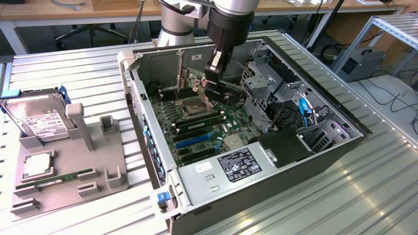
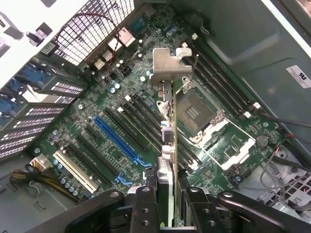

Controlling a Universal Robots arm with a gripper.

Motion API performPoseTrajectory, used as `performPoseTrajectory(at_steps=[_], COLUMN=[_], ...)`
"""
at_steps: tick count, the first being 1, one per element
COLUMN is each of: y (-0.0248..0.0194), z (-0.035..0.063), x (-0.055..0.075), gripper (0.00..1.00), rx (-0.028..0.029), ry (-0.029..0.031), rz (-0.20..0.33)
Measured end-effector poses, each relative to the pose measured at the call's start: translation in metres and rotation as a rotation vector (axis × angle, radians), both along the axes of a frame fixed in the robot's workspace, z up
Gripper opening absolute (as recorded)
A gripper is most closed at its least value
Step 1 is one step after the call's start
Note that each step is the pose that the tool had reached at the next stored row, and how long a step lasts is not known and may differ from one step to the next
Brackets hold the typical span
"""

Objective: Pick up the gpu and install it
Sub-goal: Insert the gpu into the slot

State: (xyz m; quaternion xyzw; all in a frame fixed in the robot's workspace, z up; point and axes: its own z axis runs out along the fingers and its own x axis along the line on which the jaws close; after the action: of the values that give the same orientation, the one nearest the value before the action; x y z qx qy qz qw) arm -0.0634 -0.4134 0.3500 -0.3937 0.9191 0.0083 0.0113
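My gripper (image 2: 167,199) is shut on the gpu (image 2: 171,121), which I see edge-on: a thin green board with a silvery metal bracket (image 2: 171,68) at its far end. The card hangs upright over the green motherboard (image 2: 97,145), above the rows of black slots beside the blue slot (image 2: 119,141), and I cannot tell whether it touches the board. In the exterior view the gripper (image 1: 214,73) reaches down into the open computer case (image 1: 326,147) near its back wall, with the gpu (image 1: 225,87) held over the motherboard (image 1: 202,127).
The empty CPU socket (image 2: 197,109) and memory slots (image 2: 218,77) lie beside the card. A drive cage (image 1: 261,83) and cables (image 1: 304,110) crowd the case's right in the exterior view. A grey tray (image 1: 98,161) at the exterior view's left carries a hard drive (image 1: 39,122), a memory stick (image 1: 56,178) and a CPU (image 1: 37,164).
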Motion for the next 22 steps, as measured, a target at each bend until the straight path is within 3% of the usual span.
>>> performPoseTrajectory(at_steps=[22], y=[0.0000], z=[0.0000], x=[0.0000], gripper=[0.27], rx=[-0.0001], ry=[0.0000], rz=[0.071])
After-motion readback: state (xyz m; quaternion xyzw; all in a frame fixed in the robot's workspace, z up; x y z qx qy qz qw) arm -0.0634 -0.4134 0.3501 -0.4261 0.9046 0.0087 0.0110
